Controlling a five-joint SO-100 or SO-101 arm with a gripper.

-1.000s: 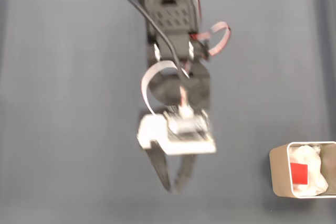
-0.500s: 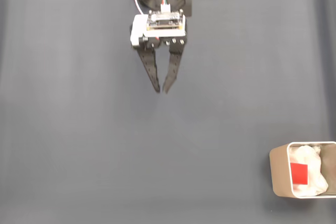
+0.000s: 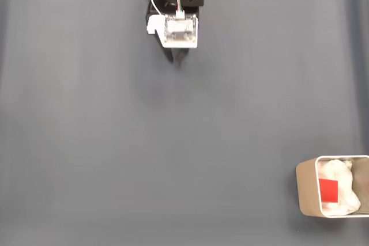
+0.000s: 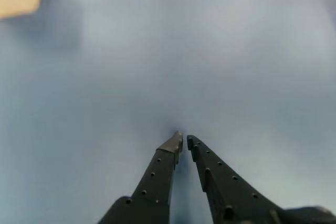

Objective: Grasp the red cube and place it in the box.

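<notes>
In the fixed view, the red cube (image 3: pixel 328 190), a small bright block with plain smooth faces, lies on crumpled white paper (image 3: pixel 340 191) inside the beige box (image 3: pixel 305 191) at the lower right corner of the grey tabletop (image 3: pixel 173 154), while the end effector (image 3: pixel 177 59) sits folded at the top edge, well apart from it. In the wrist view, the end effector (image 4: pixel 182 141) points at bare tabletop with its black jaws nearly touching and nothing between them. The placement looks done; the likely risk is the thin-walled box at the tabletop's edge being knocked by any later sweep.
</notes>
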